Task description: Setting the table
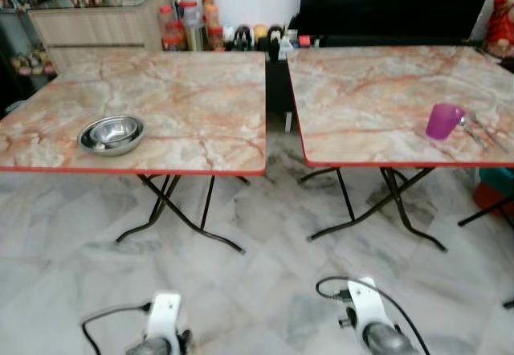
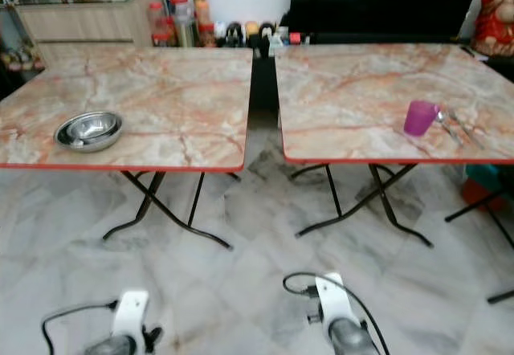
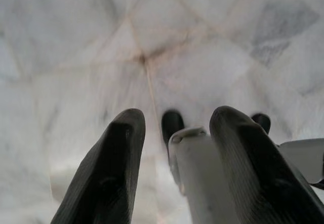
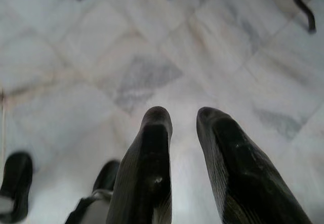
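Grippers are hanging low over the marble floor [image 1: 265, 291], nearest the camera, both arms idling short of the tables. The left gripper [image 3: 174, 133] is showing its two black fingers spread with nothing between them; the right gripper [image 4: 183, 120] is likewise parted and empty, with a narrower gap.

Taking the gap between the two folding tables as landmark: to its left, the left table [image 1: 185, 90] is carrying a stack of steel bowls [image 1: 112, 133] near its front edge. To its right, the right table [image 1: 377, 90] is holding a purple cup [image 1: 443, 120] close to its front edge, with cutlery [image 1: 479, 132] lying just beside the cup on the far side from the gap. Pieces are probably sitting near the front edges so as to be within reach from the robot's side.

Beyond the gap, jars and bottles [image 1: 193, 26] are standing on a low surface against the wall, left of a dark screen [image 1: 393, 2].

Head views are giving the tabletops and their contents; wrist views are giving finger spacing, floor tiles and, on the right wrist, table feet [image 4: 304, 11].
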Tool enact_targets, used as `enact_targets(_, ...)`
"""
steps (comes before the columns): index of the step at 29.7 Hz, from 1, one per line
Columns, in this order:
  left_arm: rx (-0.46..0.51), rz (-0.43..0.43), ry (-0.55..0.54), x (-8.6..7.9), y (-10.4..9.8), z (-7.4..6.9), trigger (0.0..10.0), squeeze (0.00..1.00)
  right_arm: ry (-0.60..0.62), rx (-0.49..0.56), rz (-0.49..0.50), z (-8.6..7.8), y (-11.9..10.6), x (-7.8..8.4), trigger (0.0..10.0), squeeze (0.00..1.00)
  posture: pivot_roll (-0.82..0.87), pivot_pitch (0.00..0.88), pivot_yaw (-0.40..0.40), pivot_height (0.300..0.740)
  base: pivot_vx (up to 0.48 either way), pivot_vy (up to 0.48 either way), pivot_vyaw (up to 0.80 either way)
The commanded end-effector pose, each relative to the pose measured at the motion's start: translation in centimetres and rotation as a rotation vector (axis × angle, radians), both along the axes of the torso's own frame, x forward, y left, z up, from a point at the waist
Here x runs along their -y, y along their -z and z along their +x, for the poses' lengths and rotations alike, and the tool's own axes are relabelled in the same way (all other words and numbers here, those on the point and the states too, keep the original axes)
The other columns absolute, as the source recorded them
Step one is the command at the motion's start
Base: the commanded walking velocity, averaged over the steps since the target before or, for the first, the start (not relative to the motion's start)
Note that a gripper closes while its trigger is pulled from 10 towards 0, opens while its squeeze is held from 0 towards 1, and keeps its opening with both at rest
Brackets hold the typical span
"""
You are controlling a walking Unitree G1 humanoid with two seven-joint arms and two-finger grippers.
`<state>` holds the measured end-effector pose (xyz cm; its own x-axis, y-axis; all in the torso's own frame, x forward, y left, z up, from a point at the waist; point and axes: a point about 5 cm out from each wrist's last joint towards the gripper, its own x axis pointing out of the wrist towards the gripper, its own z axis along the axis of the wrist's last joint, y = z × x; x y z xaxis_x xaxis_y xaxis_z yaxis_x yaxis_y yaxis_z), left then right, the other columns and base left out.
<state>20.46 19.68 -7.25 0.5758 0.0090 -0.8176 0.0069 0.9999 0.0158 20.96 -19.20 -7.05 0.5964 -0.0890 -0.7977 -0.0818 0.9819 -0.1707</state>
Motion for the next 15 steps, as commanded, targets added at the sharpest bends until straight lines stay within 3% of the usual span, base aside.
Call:
enact_targets(1, -0.003, -0.007, 0.0, 0.4, 0.1, 0.0, 10.0, 0.0, 0.027, 0.0, -0.007, -0.1, 0.0, 0.8, 10.0, 0.0, -0.01, 0.0, -0.008, 0.74, 0.0, 0.0, 0.76)
enact_targets(5, -0.01, -0.012, -0.003, 0.4, 0.2, -0.2, 10.0, 0.0, 0.072, -0.015, 0.0, -0.9, 0.3, 1.3, 10.0, 0.0, 0.0, 0.0, -0.008, 0.74, 0.0, 0.0, 0.64)
enact_targets(11, -0.017, 0.0, 0.005, 0.3, 0.2, -0.2, 10.0, 0.0, 0.138, -0.043, 0.006, -2.2, 0.8, 2.3, 10.0, 0.0, 0.0, 0.0, -0.007, 0.74, 0.0, 0.0, 0.0)
enact_targets(15, -0.018, 0.004, 0.001, 0.3, 0.1, -0.1, 10.0, 0.0, 0.144, -0.05, 0.015, -2.6, 1.0, 2.5, 10.0, 0.0, 0.0, 0.0, -0.006, 0.74, 0.24, 0.0, 0.0)
